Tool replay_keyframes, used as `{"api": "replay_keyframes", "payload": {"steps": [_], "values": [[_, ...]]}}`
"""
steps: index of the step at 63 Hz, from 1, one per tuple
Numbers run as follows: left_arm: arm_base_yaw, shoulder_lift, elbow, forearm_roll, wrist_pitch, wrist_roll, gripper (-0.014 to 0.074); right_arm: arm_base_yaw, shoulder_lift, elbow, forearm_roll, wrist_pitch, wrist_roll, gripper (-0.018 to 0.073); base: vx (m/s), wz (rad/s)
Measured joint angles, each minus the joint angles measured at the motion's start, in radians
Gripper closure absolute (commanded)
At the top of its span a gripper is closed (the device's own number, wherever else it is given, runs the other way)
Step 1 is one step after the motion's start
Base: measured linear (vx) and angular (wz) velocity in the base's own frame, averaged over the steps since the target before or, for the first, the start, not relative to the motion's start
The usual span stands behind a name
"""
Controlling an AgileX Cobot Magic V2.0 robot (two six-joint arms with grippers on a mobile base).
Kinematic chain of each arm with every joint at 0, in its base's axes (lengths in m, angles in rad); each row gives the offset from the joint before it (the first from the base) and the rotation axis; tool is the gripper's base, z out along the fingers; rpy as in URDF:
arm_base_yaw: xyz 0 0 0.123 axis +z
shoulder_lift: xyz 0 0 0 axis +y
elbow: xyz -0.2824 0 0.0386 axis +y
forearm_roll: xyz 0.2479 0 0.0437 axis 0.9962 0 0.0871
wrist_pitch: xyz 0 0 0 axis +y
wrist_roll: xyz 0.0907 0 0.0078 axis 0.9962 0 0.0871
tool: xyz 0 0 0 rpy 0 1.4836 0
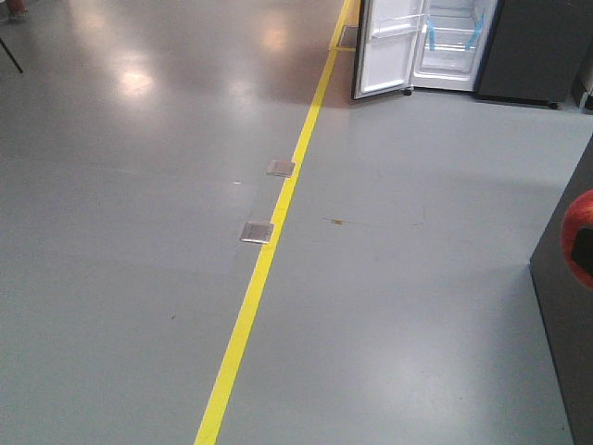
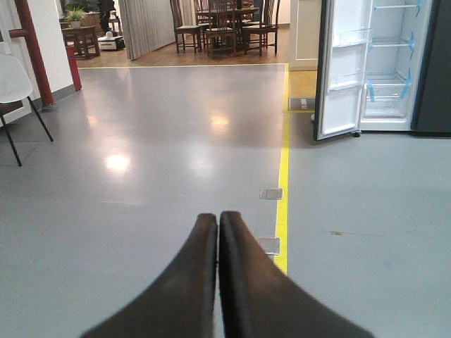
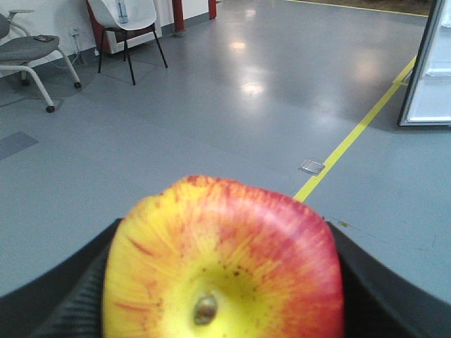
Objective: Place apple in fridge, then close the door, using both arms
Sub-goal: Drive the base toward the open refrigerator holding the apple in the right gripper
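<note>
The right gripper (image 3: pixel 223 282) clasps the apple (image 3: pixel 223 260); the left gripper (image 2: pixel 218 225) is clenched empty; the fridge (image 1: pixel 454 56) stands well ahead of both, door (image 1: pixel 389 46) open.

We record the following finishes.

- Floor (image 1: pixel 120 278): grey, smooth, glossy enough to mirror the ceiling lights.
- Yellow line (image 1: pixel 250 306): flat and even, slightly shiny.
- Floor plates (image 1: pixel 257 232): bare, dull metal.
- Apple (image 3: pixel 225 260): glossy skin, red streaked over yellow.
- Right gripper (image 3: pixel 224 232): pads (image 3: pixel 70 299) black, matt and finely ribbed.
- Left gripper (image 2: pixel 218 218): fingers (image 2: pixel 190 282) black, smooth, with a soft sheen.
- Door (image 2: pixel 342 70): white glossy plastic lining with clear plastic bins.
- Fridge (image 2: pixel 394 63): white interior with strips of blue tape (image 2: pixel 370 90).
- Chair (image 3: pixel 130 14): white plastic shell on thin black legs.
- Dining chairs (image 2: pixel 222 24): dark wood.
</note>
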Motion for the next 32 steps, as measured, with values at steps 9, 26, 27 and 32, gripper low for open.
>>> {"api": "replay_keyframes", "payload": {"steps": [9,26,27,32], "values": [[0.0,0.0,0.0,0.0,0.0,0.0,0.0603,0.0,0.0,0.0,0.0,0.0,0.0,0.0566,0.24,-0.12],[0.0,0.0,0.0,0.0,0.0,0.0,0.0603,0.0,0.0,0.0,0.0,0.0,0.0,0.0566,0.26,-0.16],[0.0,0.0,0.0,0.0,0.0,0.0,0.0603,0.0,0.0,0.0,0.0,0.0,0.0,0.0566,0.27,-0.15],[0.0,0.0,0.0,0.0,0.0,0.0,0.0603,0.0,0.0,0.0,0.0,0.0,0.0,0.0566,0.28,-0.15]]}}
